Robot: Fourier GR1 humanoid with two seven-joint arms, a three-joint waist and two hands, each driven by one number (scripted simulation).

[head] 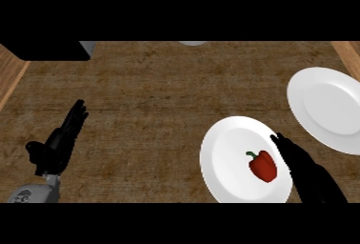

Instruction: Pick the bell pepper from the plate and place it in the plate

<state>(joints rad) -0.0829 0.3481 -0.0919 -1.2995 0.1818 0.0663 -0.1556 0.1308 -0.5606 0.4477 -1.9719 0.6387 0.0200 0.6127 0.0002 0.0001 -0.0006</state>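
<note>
Right hand [304, 164], black and with fingers held straight and relaxed, holding nothing, stands along the right-hand rim of the nearer white plate [224, 162] on the brown desk [155, 90], its fingertips pointing away from the robot. Just to its left, apart from the fingers by a thin strip of bare plate, lies the red bell pepper [264, 167], right of the plate's centre, its long axis running roughly away from the robot with the green stem [251, 154] at the far end, tilted slightly left. A second white plate [330, 107], with nothing on it, sits beyond and to the right, near the desk's right edge, the two rims close together. Left hand [62, 140] rests open, fingers up, well apart at the view's left. By this showing the right hand is much the nearer, and the pickup appears not yet begun; closing on the pepper would call for a short move leftward.
</note>
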